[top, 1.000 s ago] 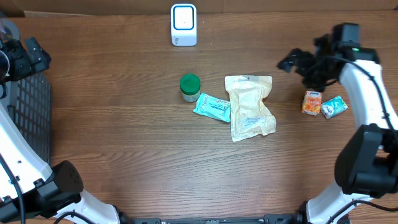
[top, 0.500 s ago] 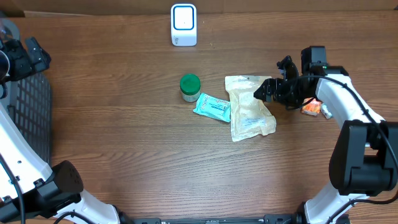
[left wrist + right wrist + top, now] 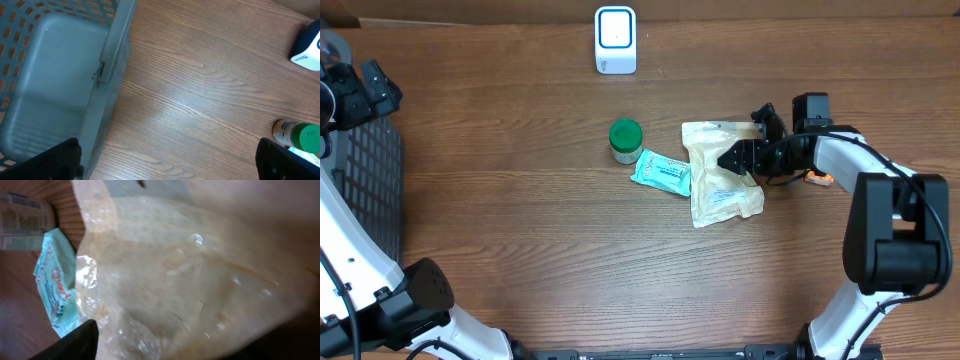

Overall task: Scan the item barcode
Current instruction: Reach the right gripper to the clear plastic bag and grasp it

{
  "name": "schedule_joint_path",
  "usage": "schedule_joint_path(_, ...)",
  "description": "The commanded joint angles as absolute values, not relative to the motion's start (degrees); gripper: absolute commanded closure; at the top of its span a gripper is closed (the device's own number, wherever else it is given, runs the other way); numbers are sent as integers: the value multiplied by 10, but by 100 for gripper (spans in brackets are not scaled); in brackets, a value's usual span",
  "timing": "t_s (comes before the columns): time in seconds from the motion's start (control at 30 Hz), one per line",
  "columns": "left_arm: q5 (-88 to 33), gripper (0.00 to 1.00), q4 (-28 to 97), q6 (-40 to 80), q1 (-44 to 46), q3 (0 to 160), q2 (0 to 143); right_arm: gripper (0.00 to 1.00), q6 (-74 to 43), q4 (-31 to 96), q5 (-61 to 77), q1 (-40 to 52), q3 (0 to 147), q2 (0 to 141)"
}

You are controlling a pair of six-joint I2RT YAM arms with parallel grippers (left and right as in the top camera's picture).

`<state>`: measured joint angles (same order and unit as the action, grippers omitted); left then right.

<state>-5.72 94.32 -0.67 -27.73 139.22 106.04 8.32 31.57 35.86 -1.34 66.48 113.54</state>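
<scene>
Right gripper (image 3: 745, 140): jaws astride beige pouch (image 3: 718, 190) at its 2 o'clock edge; clamped or not, cannot tell. Pouch flat mid-table; looks light, soft, slick film, likely to sag and slip. Take stiffer sealed top rim, not belly. Teal packet (image 3: 662, 172) touching at 9 o'clock. Scanner (image 3: 615, 40) toward 11. Left gripper (image 3: 167, 162): jaws wide, empty.

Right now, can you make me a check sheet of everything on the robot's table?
Surface: wooden table, no spills seen.
Job's things: white scanner at far edge; beige pouch mid-table.
Clutter: green-lidded jar, teal packet against the pouch, orange packet half hidden.
Grippers: left gripper open near the grey basket; right gripper at the pouch's edge, grip unclear.
Cables: black lead along left arm.
Surroundings: grey basket at left.
</scene>
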Motion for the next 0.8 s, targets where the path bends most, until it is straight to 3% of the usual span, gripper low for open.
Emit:
schedule_joint_path(0.0,-58,0,943,-17,-274,1399,1053,50,86,317,337,18,645,1198)
schedule_joint_path(0.03,-58,0,943,-17,-274,1399,1053,56,86,316,336,20,645,1198)
schedule_joint_path(0.17,-58,0,943,-17,-274,1399,1053,95,55,306,336,20,645,1198)
schedule_joint_path(0.5,-58,0,943,-17,-274,1399,1053,96,-18,422,296,-7,733,1116)
schedule_joint_path(0.67,-58,0,943,-17,-274,1399,1053,96,-81,516,96,23,811,1032)
schedule_joint_path(0.77,-58,1,943,-17,-274,1399,1053,96,-153,593,-148,85,865,1007)
